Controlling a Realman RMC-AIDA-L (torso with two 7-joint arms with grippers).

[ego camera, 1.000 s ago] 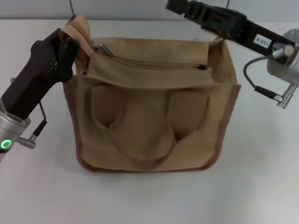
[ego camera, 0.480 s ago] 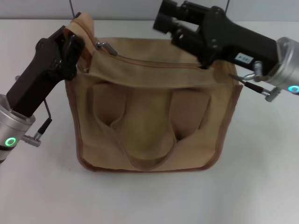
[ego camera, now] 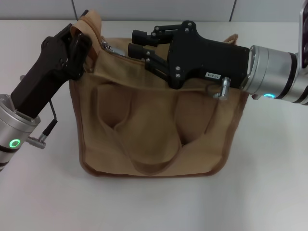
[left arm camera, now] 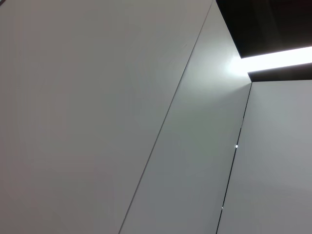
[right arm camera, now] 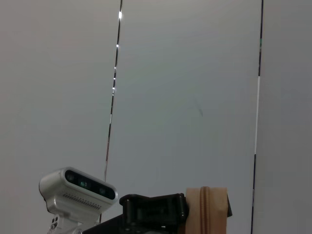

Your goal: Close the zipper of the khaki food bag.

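The khaki food bag stands upright in the middle of the white table, its handles hanging down the front. My left gripper is shut on the fabric tab at the left end of the bag's top, which sticks up above it. The right wrist view shows that gripper clamped on the tan tab. My right gripper reaches in from the right, low over the top panel, fingers apart and empty. The zipper's silver pull tab lies just left of those fingertips. The right gripper hides most of the zipper line.
The white table has bare surface in front of and beside the bag. A grey panelled wall runs behind it. The left wrist view shows only wall and ceiling panels. The robot's silver left wrist camera shows in the right wrist view.
My right gripper has swung down and leftward from the back right, across the bag's top to near the pull tab. My left gripper kept its hold and pulled the bag's left end slightly up.
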